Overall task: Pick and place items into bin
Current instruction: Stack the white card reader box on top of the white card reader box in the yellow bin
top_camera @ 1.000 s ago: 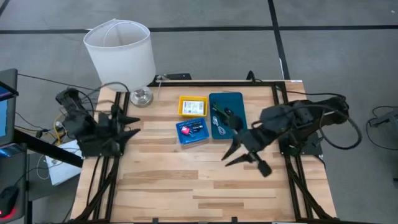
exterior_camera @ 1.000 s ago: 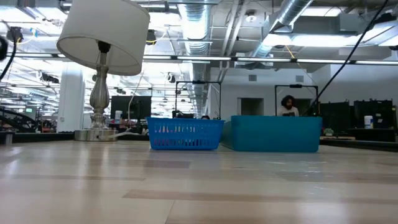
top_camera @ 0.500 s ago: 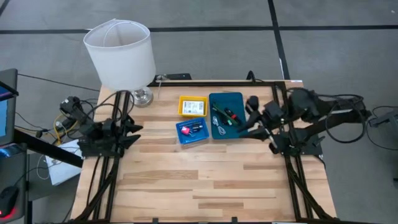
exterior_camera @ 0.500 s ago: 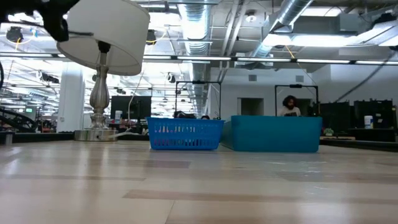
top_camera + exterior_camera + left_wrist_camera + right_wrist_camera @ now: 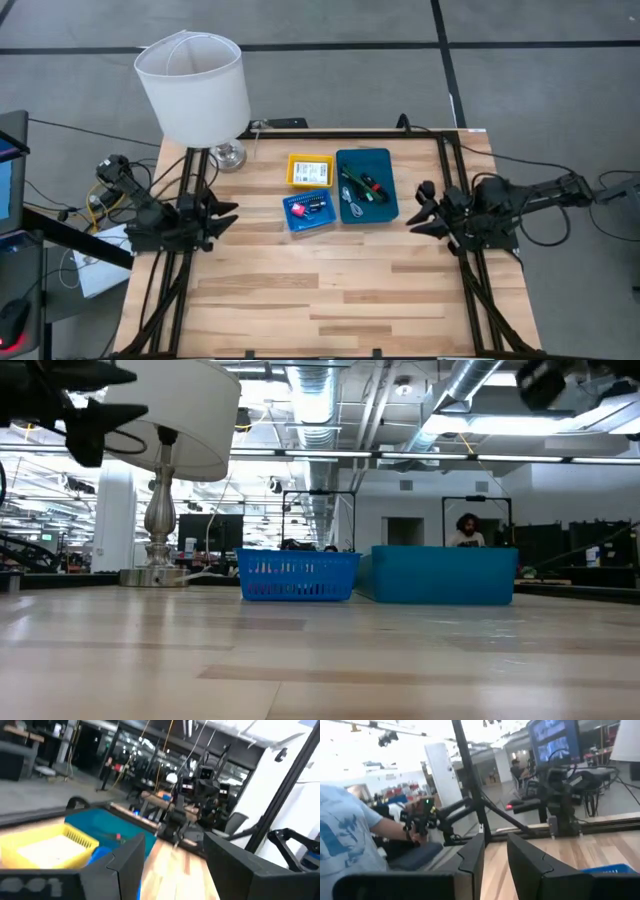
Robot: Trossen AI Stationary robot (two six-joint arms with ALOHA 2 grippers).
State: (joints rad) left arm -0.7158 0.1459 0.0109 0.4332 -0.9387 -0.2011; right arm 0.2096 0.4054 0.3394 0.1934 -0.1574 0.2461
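Note:
Three bins stand together at the table's far middle: a small yellow one (image 5: 309,169) holding a white printed card, a small blue one (image 5: 309,211) holding a red-pink bit (image 5: 297,211), and a larger teal one (image 5: 365,185) holding black sticks, a green piece, a red bit and a thin grey cable. My left gripper (image 5: 226,211) is open and empty at the table's left edge, left of the blue bin; the left wrist view (image 5: 175,865) shows the gap. My right gripper (image 5: 419,206) is open and empty near the table's right edge, right of the teal bin; it also shows in its wrist view (image 5: 495,862).
A lamp with a white shade (image 5: 193,85) stands on its metal foot (image 5: 227,155) at the far left corner. The black frame rails (image 5: 470,290) run along both sides of the table. A person in a blue shirt (image 5: 345,835) is beyond the table. Bare wood (image 5: 320,290) lies in front of the bins.
My right gripper has drawn back from the table's middle, in front of the teal bin, toward the right edge, and has turned to point toward the table's left. My left arm has come down and tilted at the left edge. The bins and their items have stayed put.

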